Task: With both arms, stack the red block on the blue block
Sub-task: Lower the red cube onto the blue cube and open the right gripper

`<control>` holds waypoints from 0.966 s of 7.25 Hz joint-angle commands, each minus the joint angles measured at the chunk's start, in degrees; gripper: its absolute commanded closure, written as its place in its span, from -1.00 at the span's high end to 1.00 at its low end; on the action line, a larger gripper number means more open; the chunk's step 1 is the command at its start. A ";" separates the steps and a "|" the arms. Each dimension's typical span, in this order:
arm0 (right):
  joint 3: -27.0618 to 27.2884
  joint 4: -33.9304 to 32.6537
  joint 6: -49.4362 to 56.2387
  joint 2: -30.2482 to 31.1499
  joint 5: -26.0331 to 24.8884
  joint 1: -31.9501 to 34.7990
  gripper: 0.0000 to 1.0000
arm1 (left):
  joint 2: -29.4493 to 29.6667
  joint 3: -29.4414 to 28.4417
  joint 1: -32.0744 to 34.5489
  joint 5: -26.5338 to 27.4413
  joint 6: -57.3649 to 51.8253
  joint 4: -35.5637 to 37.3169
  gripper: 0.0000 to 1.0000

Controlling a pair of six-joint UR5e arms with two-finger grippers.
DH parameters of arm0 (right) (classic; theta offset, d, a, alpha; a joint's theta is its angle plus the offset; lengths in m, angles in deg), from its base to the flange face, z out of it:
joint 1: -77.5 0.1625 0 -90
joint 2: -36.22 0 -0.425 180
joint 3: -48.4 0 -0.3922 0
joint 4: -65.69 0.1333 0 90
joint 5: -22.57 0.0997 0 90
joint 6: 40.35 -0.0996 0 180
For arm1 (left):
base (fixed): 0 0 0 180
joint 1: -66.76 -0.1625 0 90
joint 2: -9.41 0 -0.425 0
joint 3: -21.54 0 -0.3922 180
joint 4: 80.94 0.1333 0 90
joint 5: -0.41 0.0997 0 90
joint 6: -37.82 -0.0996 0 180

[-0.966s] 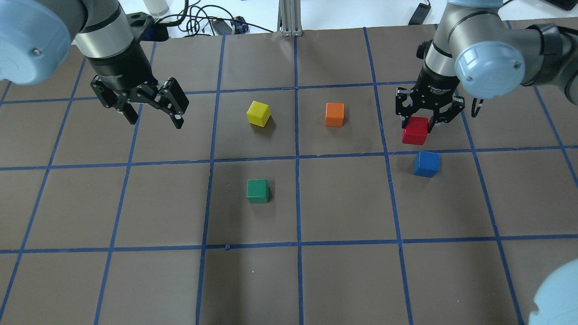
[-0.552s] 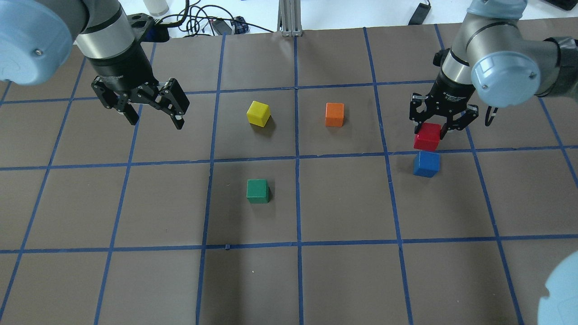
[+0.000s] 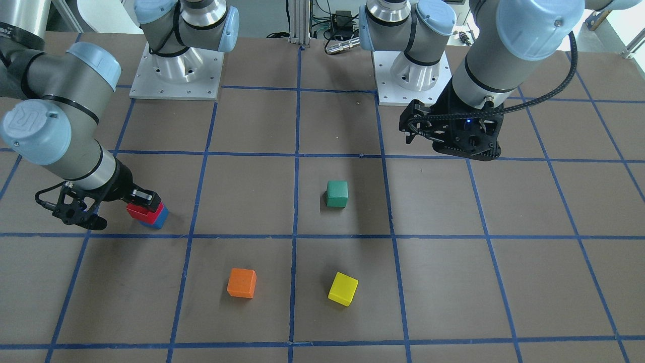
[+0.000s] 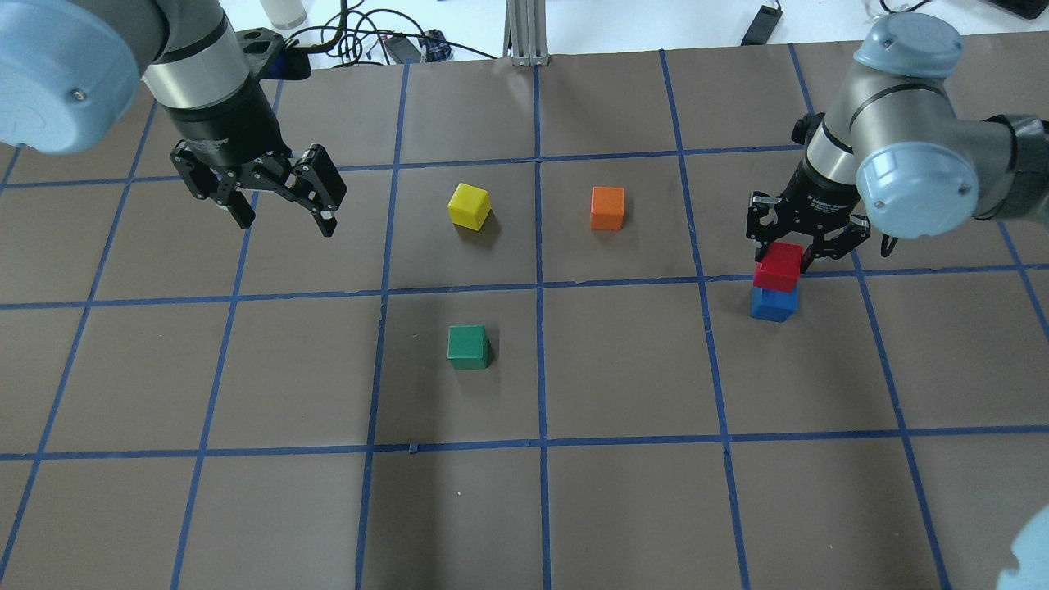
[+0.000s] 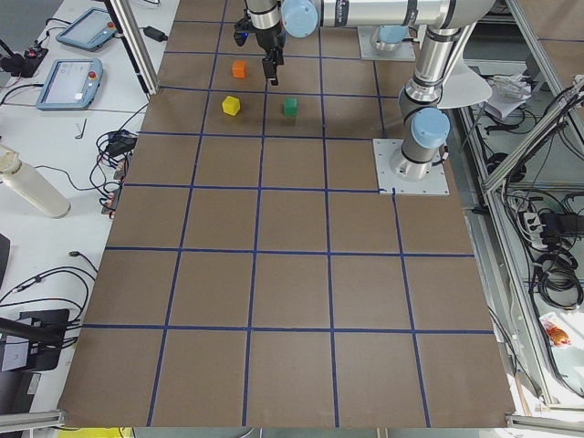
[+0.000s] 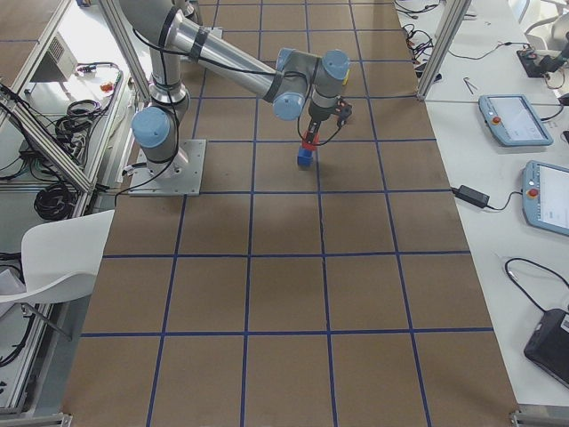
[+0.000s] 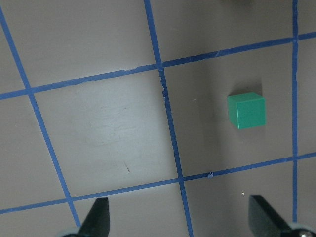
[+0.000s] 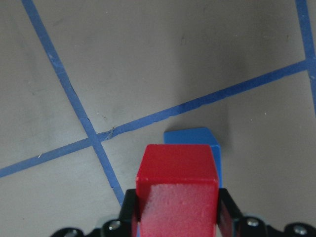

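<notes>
My right gripper [image 4: 785,260] is shut on the red block [image 4: 778,267] and holds it right over the blue block [image 4: 773,305], which stands on the mat. From the front the red block [image 3: 144,210] looks close above or resting on the blue block [image 3: 155,220]. In the right wrist view the red block [image 8: 177,187] sits between the fingers and covers most of the blue block [image 8: 195,139]. My left gripper [image 4: 283,217] is open and empty, hovering over the mat at the far left. It also shows in the front view [image 3: 453,143].
A yellow cube [image 4: 469,206] and an orange cube [image 4: 607,208] stand in the middle back squares. A green cube [image 4: 467,347] stands nearer the middle and shows in the left wrist view [image 7: 246,110]. Cables lie beyond the mat's far edge.
My right gripper has carried the red block toward the near side and down, from beside the blue block to right over it. The left arm has barely moved.
</notes>
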 commanded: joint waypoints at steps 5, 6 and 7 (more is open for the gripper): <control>0.77 -0.37 0.32 -0.10 -0.80 -0.25 -1.00 | 0.40 0.00 0.24 -0.08 0.09 0.07 1.00; 0.77 -0.20 0.23 -0.10 -0.89 -0.25 -1.00 | 0.49 0.00 0.32 -0.08 0.18 -0.02 1.00; 0.77 -0.11 -0.03 -0.10 -0.89 -0.25 -1.00 | 0.57 0.00 0.33 -0.08 0.18 0.07 1.00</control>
